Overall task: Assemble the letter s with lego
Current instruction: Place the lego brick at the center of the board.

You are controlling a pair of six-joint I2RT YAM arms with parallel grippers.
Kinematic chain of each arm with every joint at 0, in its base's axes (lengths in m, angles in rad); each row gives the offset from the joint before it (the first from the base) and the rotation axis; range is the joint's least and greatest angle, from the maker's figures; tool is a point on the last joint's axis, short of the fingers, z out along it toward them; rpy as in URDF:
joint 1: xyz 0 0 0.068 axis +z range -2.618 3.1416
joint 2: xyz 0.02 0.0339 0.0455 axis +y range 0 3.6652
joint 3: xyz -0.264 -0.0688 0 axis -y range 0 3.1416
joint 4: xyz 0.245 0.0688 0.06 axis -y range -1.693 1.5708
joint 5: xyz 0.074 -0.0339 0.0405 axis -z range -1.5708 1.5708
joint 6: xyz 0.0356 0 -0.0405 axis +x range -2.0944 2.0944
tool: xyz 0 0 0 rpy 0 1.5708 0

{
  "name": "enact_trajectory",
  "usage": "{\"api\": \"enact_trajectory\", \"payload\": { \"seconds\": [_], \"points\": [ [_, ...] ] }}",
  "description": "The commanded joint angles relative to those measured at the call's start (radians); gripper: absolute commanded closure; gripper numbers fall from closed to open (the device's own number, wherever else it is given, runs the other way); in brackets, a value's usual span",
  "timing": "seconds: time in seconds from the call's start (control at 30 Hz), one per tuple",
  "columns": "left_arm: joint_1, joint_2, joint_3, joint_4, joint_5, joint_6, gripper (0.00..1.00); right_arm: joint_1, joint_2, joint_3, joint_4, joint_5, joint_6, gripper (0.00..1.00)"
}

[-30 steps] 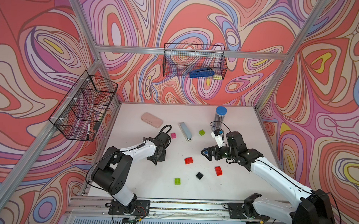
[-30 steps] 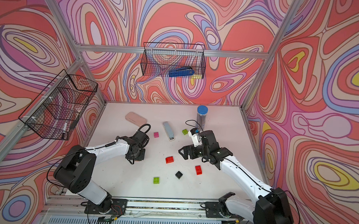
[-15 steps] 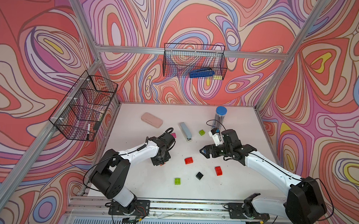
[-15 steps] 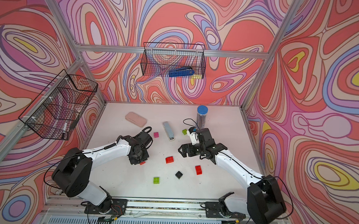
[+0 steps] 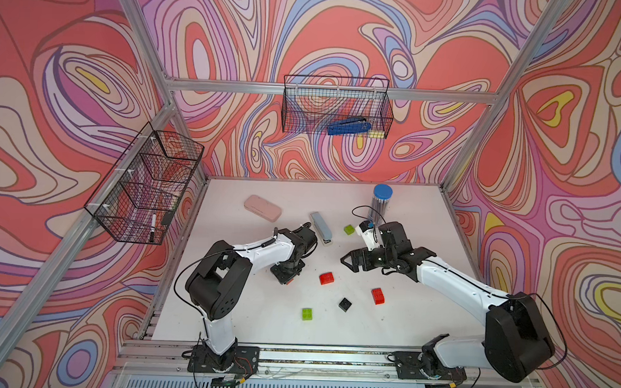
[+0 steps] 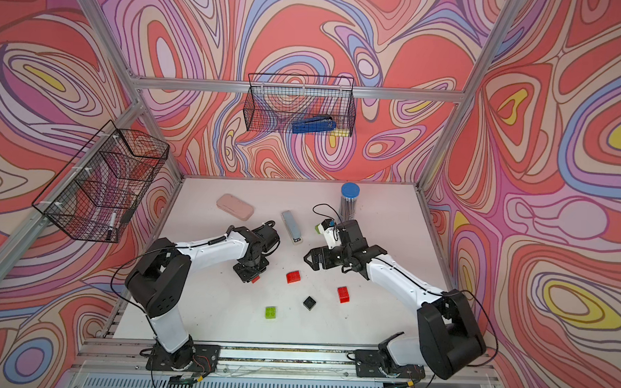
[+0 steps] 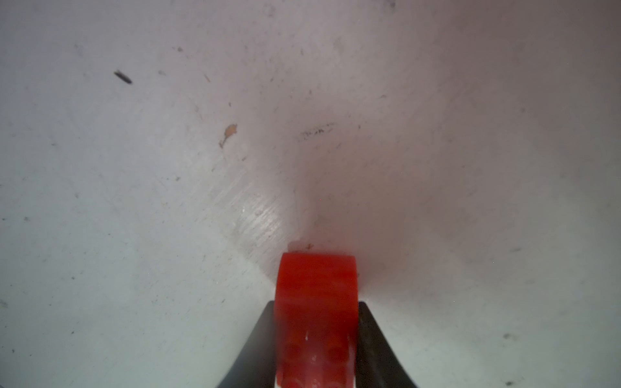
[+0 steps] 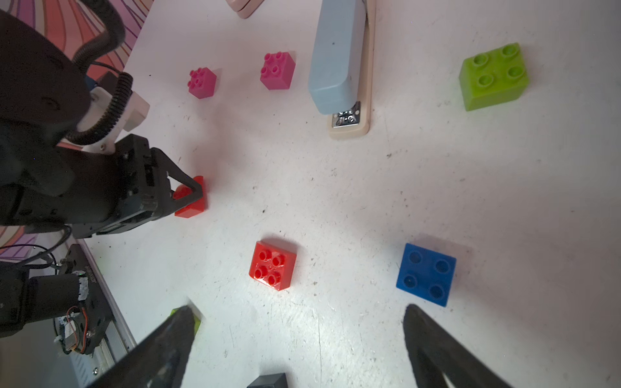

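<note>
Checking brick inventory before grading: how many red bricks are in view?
3. The held red brick is in the left gripper; the middle red brick lies loose at centre; the third red brick lies near the black brick. Others may be hidden.

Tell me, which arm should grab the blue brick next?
The right arm, probably: its jaws stand open just by the blue brick. The left jaws are shut on a red brick.

blue brick ahead of right hand [image 8: 297, 310], stapler [image 8: 339, 60] beyond, loose red brick [image 8: 273, 265] near
</note>
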Motion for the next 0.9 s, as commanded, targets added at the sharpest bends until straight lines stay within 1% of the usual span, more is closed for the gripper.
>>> {"api": "enact_trajectory", "payload": {
  "seconds": [0.0,0.03,0.13,0.3,0.37,0.5,0.6,0.7,0.87],
  "points": [
    [0.000,0.022,0.049,-0.074,-0.041,-0.087,0.59,-0.009,0.009,0.006,0.031,-0.030,-0.016,0.02],
    [0.000,0.027,0.054,-0.073,-0.039,-0.096,0.56,-0.012,0.009,0.003,0.033,-0.035,-0.017,0.02],
    [0.000,0.049,0.074,-0.075,-0.031,-0.112,0.54,-0.016,0.010,0.000,0.035,-0.043,-0.016,0.02],
    [0.000,0.063,0.100,-0.067,-0.019,-0.126,0.44,-0.024,-0.001,-0.005,0.032,-0.045,-0.025,0.02],
    [-0.004,0.056,0.106,-0.081,-0.016,-0.133,0.39,-0.030,-0.006,-0.007,0.028,-0.045,-0.028,0.02],
    [-0.012,0.010,0.065,-0.062,-0.010,-0.152,0.32,-0.037,-0.012,-0.013,0.025,-0.045,-0.036,0.02],
    [-0.018,0.001,0.039,-0.034,0.002,-0.163,0.32,-0.041,-0.013,-0.013,0.021,-0.045,-0.038,0.02],
    [-0.022,0.021,0.019,0.018,0.041,-0.169,0.31,-0.043,-0.020,-0.014,0.017,-0.043,-0.040,0.02],
    [-0.037,0.033,0.005,0.075,0.048,-0.184,0.32,-0.046,-0.041,-0.024,0.004,-0.030,-0.040,0.02]
  ]
}}
